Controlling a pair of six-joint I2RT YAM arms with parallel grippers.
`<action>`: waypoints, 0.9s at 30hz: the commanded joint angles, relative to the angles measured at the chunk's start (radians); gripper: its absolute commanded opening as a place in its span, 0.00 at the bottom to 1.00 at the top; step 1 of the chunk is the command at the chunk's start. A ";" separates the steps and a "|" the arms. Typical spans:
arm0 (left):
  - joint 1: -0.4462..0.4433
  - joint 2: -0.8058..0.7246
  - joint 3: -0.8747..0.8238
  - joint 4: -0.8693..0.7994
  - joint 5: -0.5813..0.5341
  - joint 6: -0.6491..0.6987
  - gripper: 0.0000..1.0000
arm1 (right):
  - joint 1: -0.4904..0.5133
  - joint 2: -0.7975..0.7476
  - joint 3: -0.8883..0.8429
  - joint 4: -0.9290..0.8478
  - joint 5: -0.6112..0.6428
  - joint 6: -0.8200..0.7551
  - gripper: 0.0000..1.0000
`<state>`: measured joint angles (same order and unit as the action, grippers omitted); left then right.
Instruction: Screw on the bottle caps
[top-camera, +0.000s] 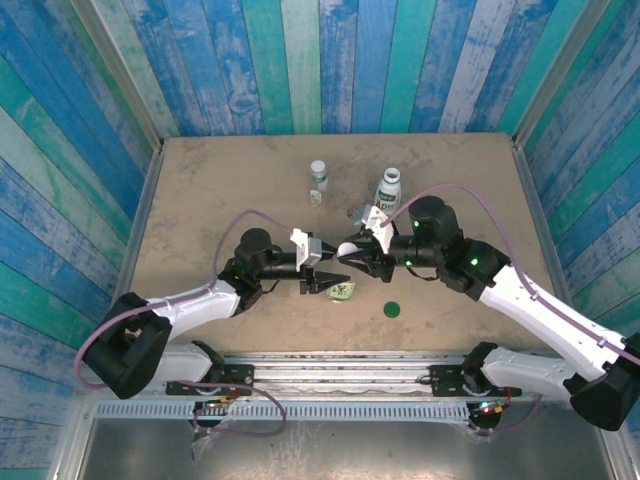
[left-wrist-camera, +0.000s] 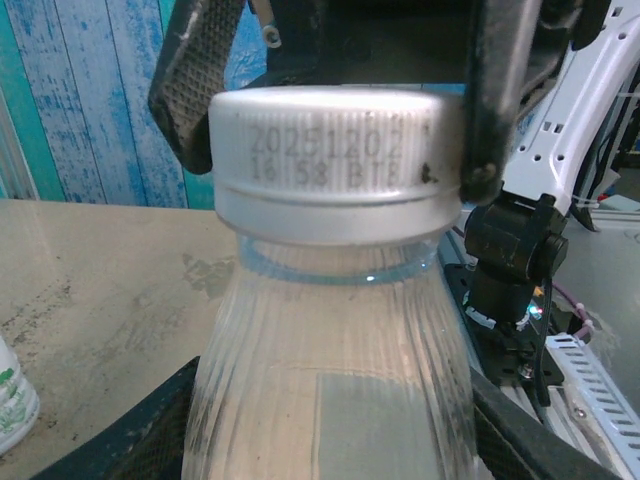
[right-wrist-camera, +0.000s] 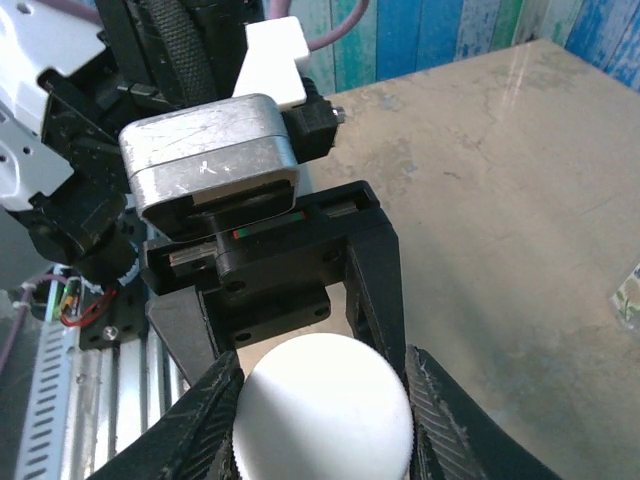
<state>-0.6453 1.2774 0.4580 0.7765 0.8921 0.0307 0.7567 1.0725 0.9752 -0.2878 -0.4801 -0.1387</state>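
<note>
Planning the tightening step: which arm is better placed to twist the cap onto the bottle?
Right, probably: its gripper clasps the white cap from both sides, while the left gripper holds the clear bottle.

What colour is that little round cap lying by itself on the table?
Dark green. The cap shows best in the top external view.

clear bottle (left-wrist-camera: 330, 330) body cut off at bottom edge; white cap (right-wrist-camera: 325, 410) lower part cut off too
</note>
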 joint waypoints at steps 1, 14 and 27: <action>-0.007 -0.054 0.015 0.014 -0.005 0.018 0.48 | -0.006 0.010 0.026 -0.006 -0.004 0.007 0.30; -0.008 -0.061 -0.008 0.068 -0.250 0.016 0.45 | -0.003 0.007 0.021 0.026 0.225 0.212 0.34; -0.007 -0.093 -0.040 0.214 -0.254 -0.112 0.47 | -0.004 -0.192 -0.240 0.269 0.019 -0.047 0.80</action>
<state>-0.6544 1.2121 0.4316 0.8867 0.6437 -0.0193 0.7536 0.8902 0.7815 -0.0719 -0.3759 -0.0803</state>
